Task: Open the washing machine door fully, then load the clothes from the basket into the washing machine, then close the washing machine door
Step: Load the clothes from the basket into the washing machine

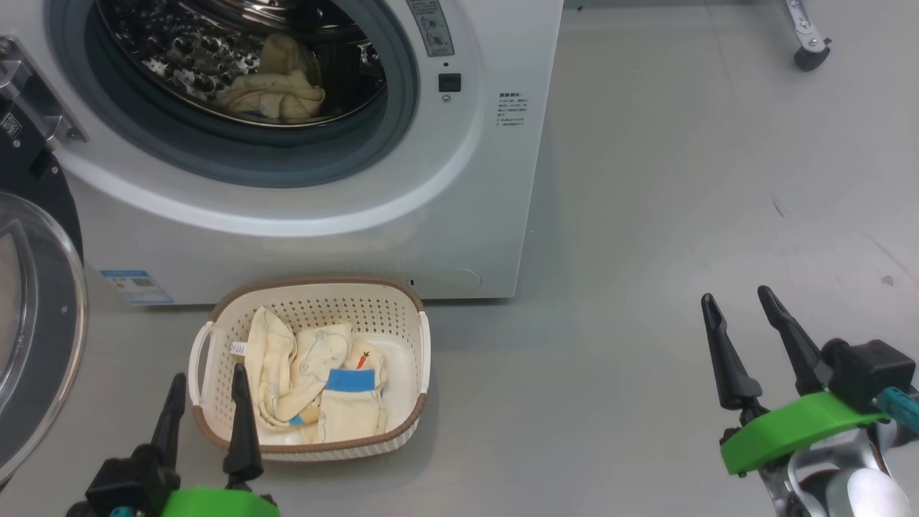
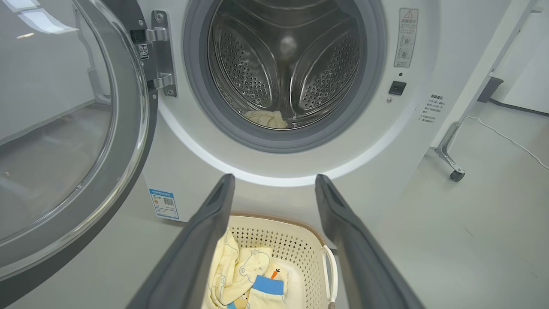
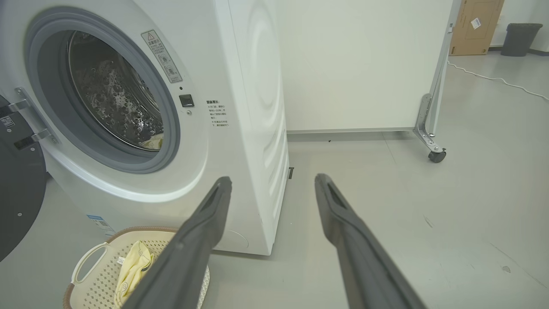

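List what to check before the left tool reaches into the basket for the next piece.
1. Door swung wide, clear of the washing machine opening: ok.
2. Clothes waiting in the basket: ok.
3. Left tool open, empty, at the basket's near left corner: ok.
4. Right tool open, empty, off to the right over the floor: ok.
5. Room in the drum, where one garment already lies: ok.
6. More pieces hidden under the top ones in the basket: cannot tell.
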Controlling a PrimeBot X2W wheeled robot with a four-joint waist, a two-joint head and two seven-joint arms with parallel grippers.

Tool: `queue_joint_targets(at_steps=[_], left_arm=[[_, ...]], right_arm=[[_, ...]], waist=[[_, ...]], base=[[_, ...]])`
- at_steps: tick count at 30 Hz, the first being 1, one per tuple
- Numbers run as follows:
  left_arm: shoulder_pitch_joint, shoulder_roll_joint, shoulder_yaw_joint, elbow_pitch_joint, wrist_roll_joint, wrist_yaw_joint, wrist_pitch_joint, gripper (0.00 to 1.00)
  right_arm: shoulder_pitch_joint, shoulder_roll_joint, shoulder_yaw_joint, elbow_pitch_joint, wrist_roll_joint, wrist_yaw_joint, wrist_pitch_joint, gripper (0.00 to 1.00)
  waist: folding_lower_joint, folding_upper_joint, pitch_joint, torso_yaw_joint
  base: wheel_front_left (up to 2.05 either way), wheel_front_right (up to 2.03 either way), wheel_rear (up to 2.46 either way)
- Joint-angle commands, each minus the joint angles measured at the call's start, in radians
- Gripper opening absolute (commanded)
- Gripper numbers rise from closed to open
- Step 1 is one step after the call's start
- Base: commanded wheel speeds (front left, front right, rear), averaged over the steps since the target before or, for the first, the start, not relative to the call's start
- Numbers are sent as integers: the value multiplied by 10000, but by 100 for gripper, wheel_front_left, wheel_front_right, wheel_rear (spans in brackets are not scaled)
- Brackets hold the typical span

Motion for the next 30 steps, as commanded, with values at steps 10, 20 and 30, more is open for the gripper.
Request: queue_joint_targets(at_steps=[10, 20, 30], left_arm=[[-238, 112, 375, -208, 125, 1065, -110, 100], [-401, 146, 378, -134, 106, 930, -108, 100], [-1129, 256, 232, 602, 35, 529, -58, 100]], right_arm=[[-101, -108, 215, -477, 15, 35, 25, 100], [-197, -108, 252, -536, 45, 35, 7, 100], [-559, -108, 364, -669, 36, 35, -54, 100]], waist=[[0, 0, 71, -37], [0, 0, 364, -67], [0, 0, 1304, -222]], base=[[0, 0, 0], [0, 0, 0], [0, 0, 0]])
